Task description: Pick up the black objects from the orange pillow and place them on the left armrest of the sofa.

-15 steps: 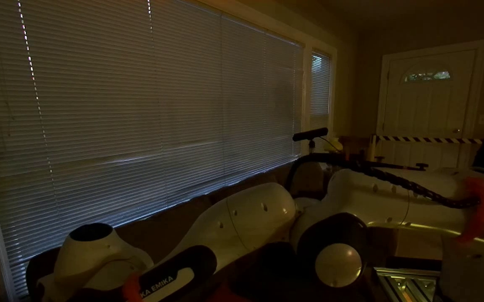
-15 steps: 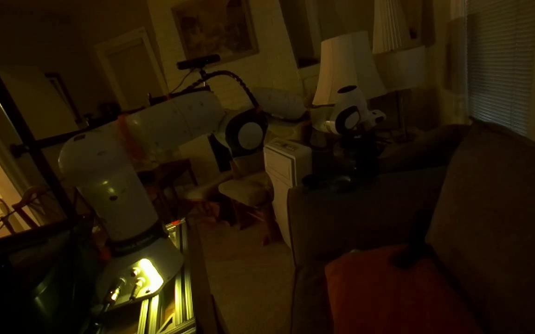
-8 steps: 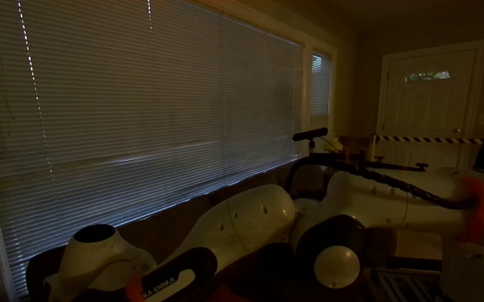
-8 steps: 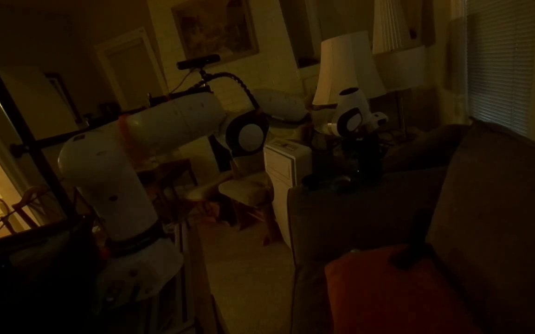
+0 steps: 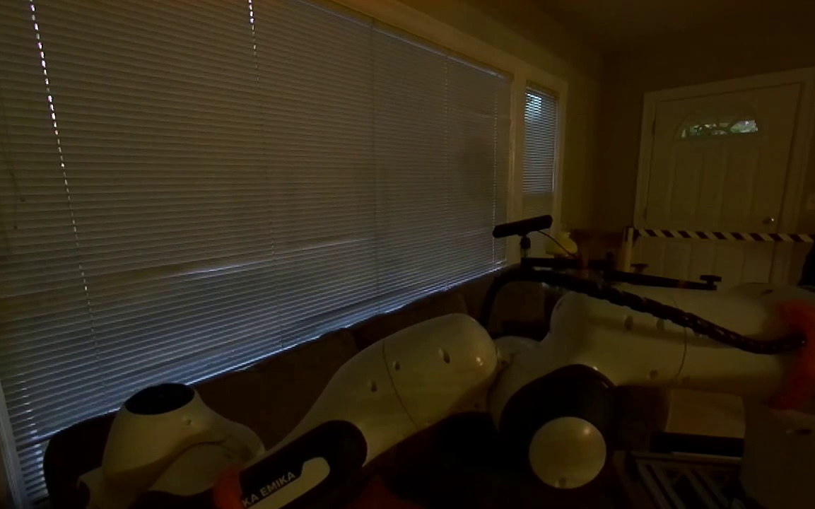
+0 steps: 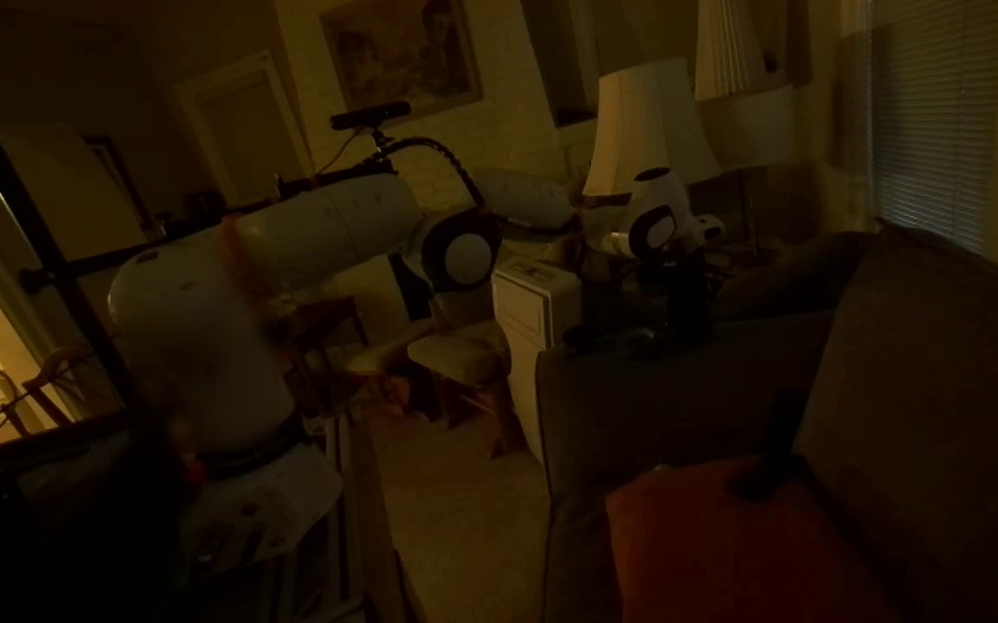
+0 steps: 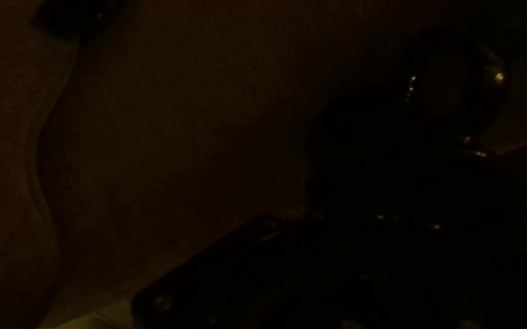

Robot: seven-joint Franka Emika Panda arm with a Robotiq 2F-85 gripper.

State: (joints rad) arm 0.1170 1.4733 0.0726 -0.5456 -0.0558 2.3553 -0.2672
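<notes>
1. Wrist view and both exterior views are very dim. In an exterior view your gripper points down at the armrest of the sofa; you can't tell whether it is spread wide or narrow, whether it holds anything, or whether it touches the upholstery.
2. Wrist view, from the left: a seam runs down the brown upholstery, a black object sits over its upper end, bare cloth follows, then your gripper fills the lower right in shadow. A glossy rounded shape at upper right is too dark for you to name.
3. Far left in an exterior view, your white arm stands on a metal frame; open floor lies between that frame and the sofa.
4. Next, a white appliance stands just beside the armrest's left edge. Black objects lie on the armrest near that edge, left of your gripper.
5. Lower and further right, the orange pillow lies on the seat, bearing a black object at its back corner. A dark shape rises there along the sofa back; you can't tell if the two are one thing.
6. At far right, the sofa back stands before a window with blinds.
</notes>
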